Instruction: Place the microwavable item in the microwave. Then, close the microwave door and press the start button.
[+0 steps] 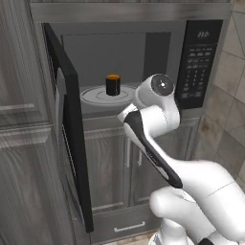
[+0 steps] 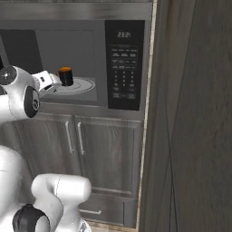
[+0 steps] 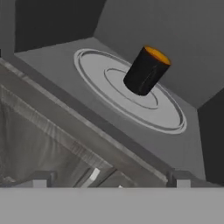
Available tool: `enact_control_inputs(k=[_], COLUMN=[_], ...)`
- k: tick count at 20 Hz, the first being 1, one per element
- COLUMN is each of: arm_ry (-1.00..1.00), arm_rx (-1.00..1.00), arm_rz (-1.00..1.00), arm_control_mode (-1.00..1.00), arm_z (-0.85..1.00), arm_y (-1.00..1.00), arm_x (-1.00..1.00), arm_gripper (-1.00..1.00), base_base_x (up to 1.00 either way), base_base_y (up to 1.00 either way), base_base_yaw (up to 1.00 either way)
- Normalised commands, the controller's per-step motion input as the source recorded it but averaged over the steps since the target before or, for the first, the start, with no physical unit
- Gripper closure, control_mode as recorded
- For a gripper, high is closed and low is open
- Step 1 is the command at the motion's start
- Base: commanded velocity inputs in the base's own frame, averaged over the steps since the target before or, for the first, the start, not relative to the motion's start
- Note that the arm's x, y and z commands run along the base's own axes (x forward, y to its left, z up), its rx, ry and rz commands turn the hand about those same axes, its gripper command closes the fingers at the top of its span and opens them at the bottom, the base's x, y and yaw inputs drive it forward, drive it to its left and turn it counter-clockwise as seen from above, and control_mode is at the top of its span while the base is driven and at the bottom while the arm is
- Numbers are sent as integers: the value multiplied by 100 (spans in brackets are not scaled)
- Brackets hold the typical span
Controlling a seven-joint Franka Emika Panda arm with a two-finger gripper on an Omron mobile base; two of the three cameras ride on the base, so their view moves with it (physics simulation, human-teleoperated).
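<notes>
The microwavable item (image 1: 113, 84) (image 2: 65, 76) (image 3: 146, 71), a small dark cup with an orange top, stands upright on the round glass turntable (image 3: 98, 70) inside the microwave (image 1: 110, 48) (image 2: 68, 45). My gripper (image 3: 111, 180) hangs just outside the front lip of the cavity and is open. Its fingertips (image 3: 41, 178) stand wide apart with nothing between them, well short of the cup. The microwave door (image 1: 72, 139) is swung wide open to the left. The black keypad panel (image 1: 196, 62) (image 2: 123, 63) sits to the right of the cavity.
Grey cabinet doors (image 1: 110, 167) (image 2: 90, 154) and a drawer lie under the microwave. A tall grey panel (image 2: 195, 118) closes off the right side. My white forearm (image 1: 153, 143) crosses in front of the lower cabinets. Tiled wall (image 1: 229, 95) shows at the right.
</notes>
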Motion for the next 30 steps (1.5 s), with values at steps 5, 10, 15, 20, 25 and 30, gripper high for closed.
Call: enact_control_inputs(k=[5,10,15,20,25,30], arm_ry=[-29,-18,-14,-18,-21,-16], arm_rx=[-7,-9,-9,-8,-9,-14], arm_rz=[8,11,11,7,4,5], arm_control_mode=[-100,-100,-100,-100,-100,-100], arm_z=[45,45,31,5,0,-12], arm_y=[-5,0,0,1,8,31], arm_x=[-100,-100,-100,-100,-100,-100], arm_gripper=[-100,-100,-100,-100,-100,-100], base_base_x=[0,0,0,0,0,0], base_base_y=[0,0,0,0,0,0], base_base_yaw=[0,0,0,0,0,0])
